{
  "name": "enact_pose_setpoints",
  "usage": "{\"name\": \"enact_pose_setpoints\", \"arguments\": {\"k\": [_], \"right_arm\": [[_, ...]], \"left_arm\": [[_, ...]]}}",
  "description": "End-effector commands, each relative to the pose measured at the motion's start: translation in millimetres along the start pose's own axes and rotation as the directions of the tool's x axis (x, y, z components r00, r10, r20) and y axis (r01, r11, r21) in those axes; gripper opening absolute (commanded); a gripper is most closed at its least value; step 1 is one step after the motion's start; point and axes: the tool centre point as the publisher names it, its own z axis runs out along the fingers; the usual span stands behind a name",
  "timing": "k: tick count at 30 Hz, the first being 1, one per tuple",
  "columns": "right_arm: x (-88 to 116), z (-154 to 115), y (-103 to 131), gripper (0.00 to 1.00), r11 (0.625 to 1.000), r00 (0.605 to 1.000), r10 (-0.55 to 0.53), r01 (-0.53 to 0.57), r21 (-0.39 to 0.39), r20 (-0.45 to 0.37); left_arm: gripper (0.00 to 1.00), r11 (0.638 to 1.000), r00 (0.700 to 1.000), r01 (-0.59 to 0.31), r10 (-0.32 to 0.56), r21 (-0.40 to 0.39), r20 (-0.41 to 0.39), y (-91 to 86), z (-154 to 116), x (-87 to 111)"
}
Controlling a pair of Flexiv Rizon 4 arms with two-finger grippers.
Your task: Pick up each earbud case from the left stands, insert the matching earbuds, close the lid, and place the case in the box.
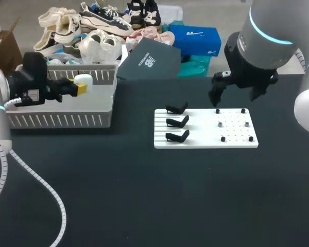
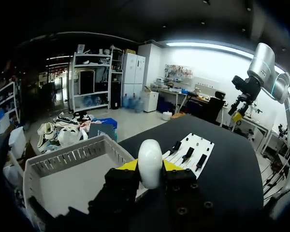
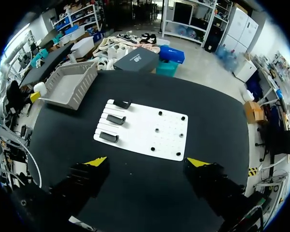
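At upper left, my left gripper (image 1: 80, 86) clamps the white earbud case (image 1: 84, 79) above the grey box (image 1: 62, 121). My right gripper (image 1: 236, 95) hangs with fingers wide apart above the white board (image 1: 201, 143).

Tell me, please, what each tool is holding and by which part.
The left tool pinches the white earbud case by its opposite sides; the right tool is open and empty.
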Motion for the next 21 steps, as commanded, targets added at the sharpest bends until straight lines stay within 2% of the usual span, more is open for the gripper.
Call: {"name": "enact_pose_setpoints", "arguments": {"k": [1,7,11,18,19,20,21], "right_arm": [[3.2,0.1,-0.3,1.00,1.000,1.000,0.003,-0.003,0.001,0.011],[3.2,0.1,-0.3,1.00,1.000,1.000,0.003,-0.003,0.001,0.011],[3.2,0.1,-0.3,1.00,1.000,1.000,0.003,-0.003,0.001,0.011],[3.2,0.1,-0.3,1.00,1.000,1.000,0.003,-0.003,0.001,0.011],[3.2,0.1,-0.3,1.00,1.000,1.000,0.003,-0.003,0.001,0.011],[3.2,0.1,-0.3,1.00,1.000,1.000,0.003,-0.003,0.001,0.011],[3.2,0.1,-0.3,1.00,1.000,1.000,0.003,-0.003,0.001,0.011]], "left_arm": [[0.00,0.991,0.999,-0.004,-0.003,-0.135,-0.050,22.3,33.4,-3.3],[0.00,0.989,0.994,-0.017,0.001,-0.147,-0.109,49.6,48.3,-2.0],[0.00,0.991,0.991,-0.016,-0.002,-0.129,-0.135,61.4,54.9,3.2],[0.01,0.995,0.980,0.013,-0.032,-0.097,-0.199,82.0,62.0,29.5],[0.18,0.996,0.977,0.015,-0.034,-0.091,-0.210,83.2,61.9,32.9],[0.44,0.996,0.974,0.008,-0.029,-0.092,-0.227,84.3,61.4,35.7],[0.85,0.996,0.974,0.009,-0.029,-0.090,-0.226,85.2,60.9,37.5]]}}
